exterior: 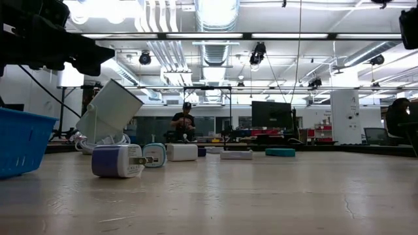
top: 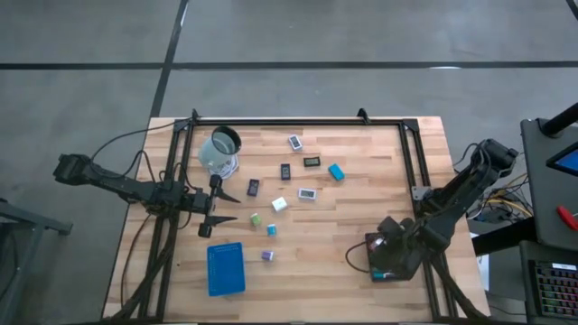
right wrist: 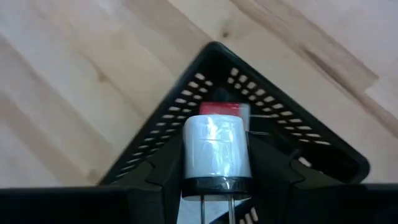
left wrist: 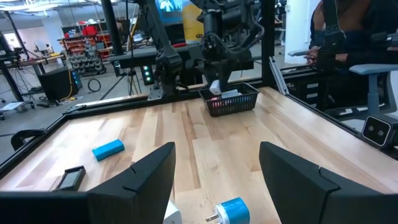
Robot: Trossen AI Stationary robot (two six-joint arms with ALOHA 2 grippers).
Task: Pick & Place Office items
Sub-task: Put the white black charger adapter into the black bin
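Right now the right gripper (right wrist: 214,186) hangs over the black basket (top: 390,259) at the right side of the worktop (top: 361,217), and its fingers pinch a small white plug block (right wrist: 216,149). Under that block, inside the basket, lies a piece with a red top (right wrist: 219,109). Over on the left, the left gripper (top: 226,207) sits beside the tipped clear cup (top: 219,151) with its fingers spread wide and holding nothing. More little blocks lie loose in the middle: a teal one (top: 336,171), a purple one (top: 267,256) and a flat dark one (top: 312,162). Close by the left arm rests a blue tray (top: 226,268).
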